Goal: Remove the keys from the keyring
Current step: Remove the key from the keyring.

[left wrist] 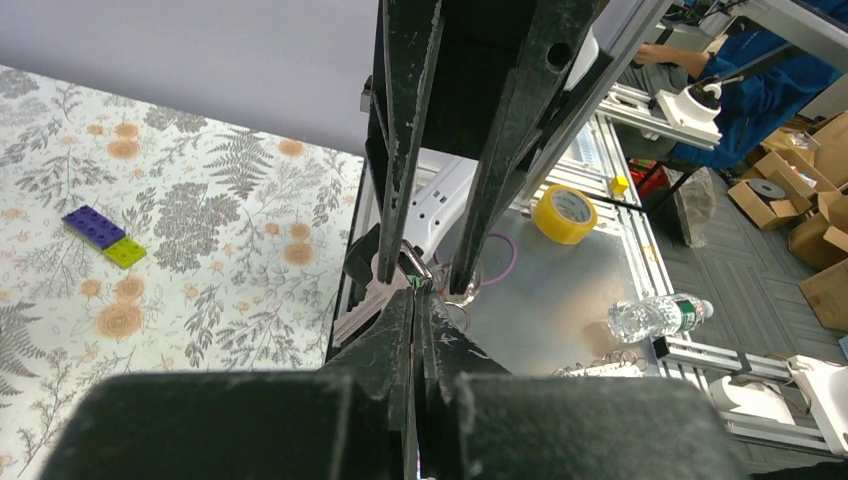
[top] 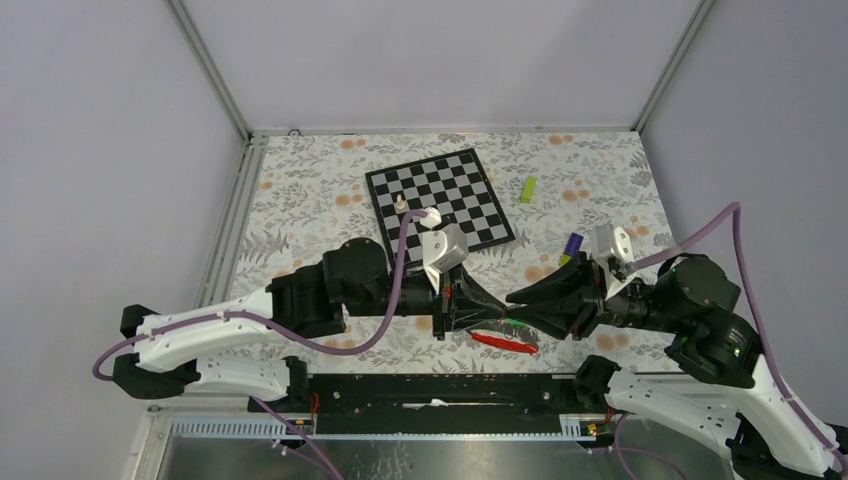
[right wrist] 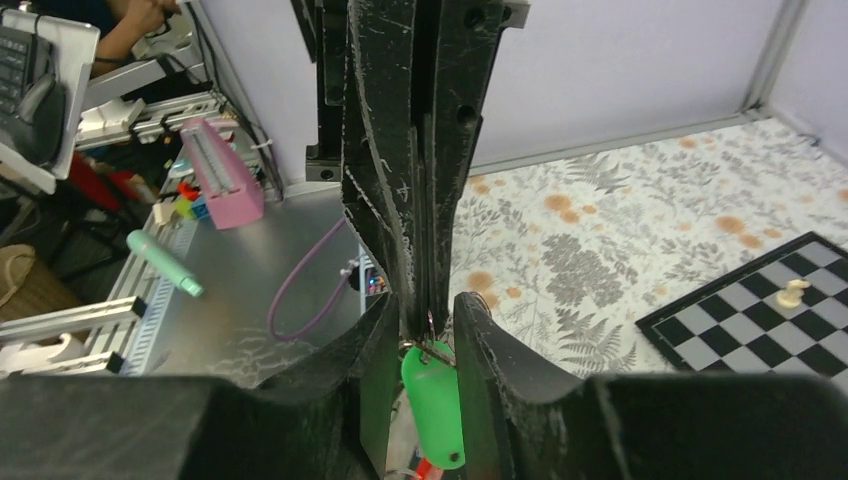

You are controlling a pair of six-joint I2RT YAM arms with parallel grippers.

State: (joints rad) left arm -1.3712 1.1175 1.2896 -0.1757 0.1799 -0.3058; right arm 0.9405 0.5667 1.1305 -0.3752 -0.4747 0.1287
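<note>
Aloft, left gripper [left wrist: 415, 305] pinching keyring [left wrist: 418, 268], green-headed key [right wrist: 432, 400] inside parted right gripper [right wrist: 428, 320]

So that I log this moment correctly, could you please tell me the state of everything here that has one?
left gripper: shut on the keyring.
right gripper: open, fingers either side of the green key head.
keys: bunched at the keyring, held in the air.
red strap: dangling under the grippers.
chess piece: upright on the chessboard.
</note>
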